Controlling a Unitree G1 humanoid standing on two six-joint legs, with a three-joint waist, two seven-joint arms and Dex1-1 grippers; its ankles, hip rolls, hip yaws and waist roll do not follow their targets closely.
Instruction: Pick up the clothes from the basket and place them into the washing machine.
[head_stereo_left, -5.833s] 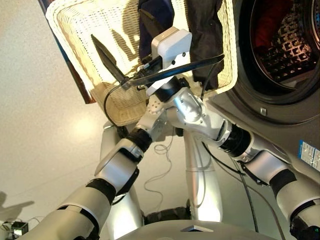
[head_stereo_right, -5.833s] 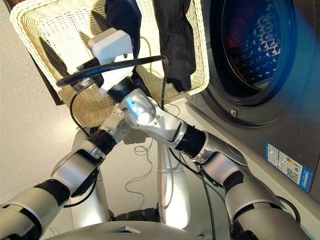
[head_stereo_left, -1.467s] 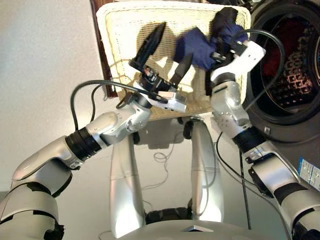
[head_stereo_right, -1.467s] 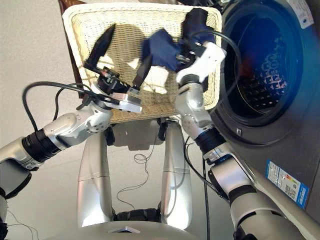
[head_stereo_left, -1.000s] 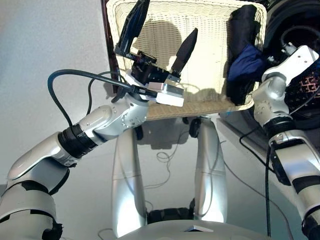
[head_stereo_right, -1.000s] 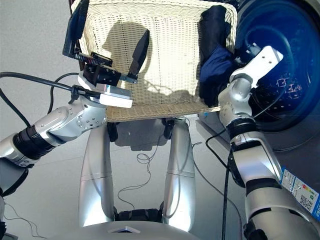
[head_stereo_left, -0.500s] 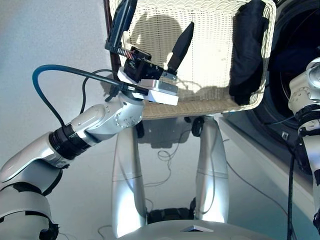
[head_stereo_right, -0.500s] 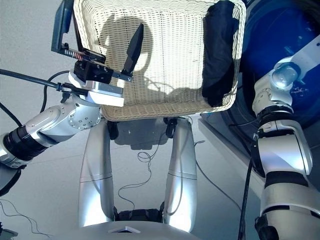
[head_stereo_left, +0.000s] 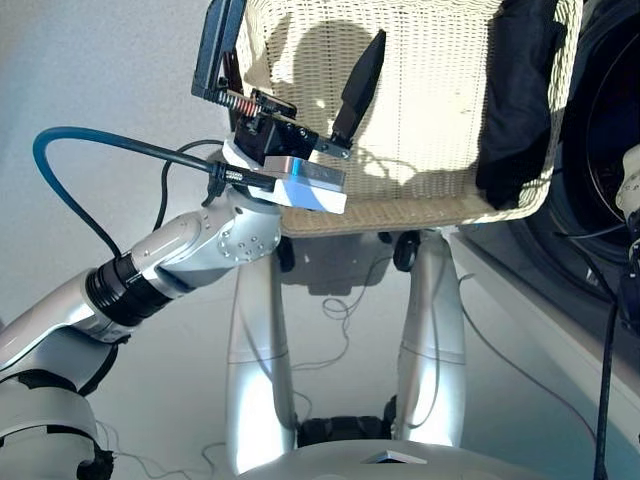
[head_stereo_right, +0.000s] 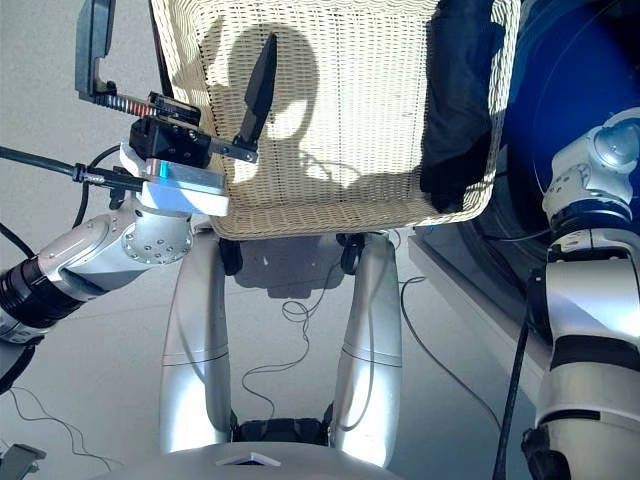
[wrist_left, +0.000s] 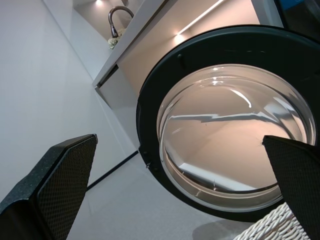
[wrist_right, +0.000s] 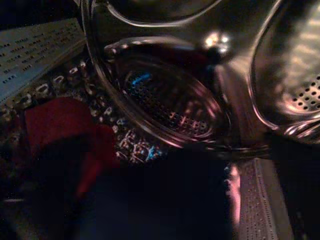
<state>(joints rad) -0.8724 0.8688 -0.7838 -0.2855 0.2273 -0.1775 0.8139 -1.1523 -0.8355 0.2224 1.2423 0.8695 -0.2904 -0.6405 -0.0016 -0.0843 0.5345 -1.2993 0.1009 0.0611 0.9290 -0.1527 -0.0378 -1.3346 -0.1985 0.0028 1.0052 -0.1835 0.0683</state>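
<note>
Now the black garment (head_stereo_left: 520, 100) lies at the right side of the basket (head_stereo_left: 420, 205). A red garment (wrist_right: 60, 135) sits in the washer drum (wrist_right: 165, 100), with dark blue cloth (wrist_right: 165, 200) beside it. The left gripper (head_stereo_left: 295, 80) hangs over the basket's left edge, jaws wide, holding nothing. The right arm (head_stereo_right: 590, 240) reaches into the washer; its jaws cannot be made out.

One basket (head_stereo_left: 420, 205) was in view, and one black garment (head_stereo_left: 515, 100) lay along its right side. Inside the drum (wrist_right: 170, 105) of the one washing machine (head_stereo_right: 540, 140), one red garment (wrist_right: 65, 130) showed, with a dark mass beside it whose kind could not be told. One round glass door (wrist_left: 230, 140) stood open. One end effector (head_stereo_left: 290, 70) was visible, the left, with two black fingers (head_stereo_left: 362, 80) spread apart.
</note>
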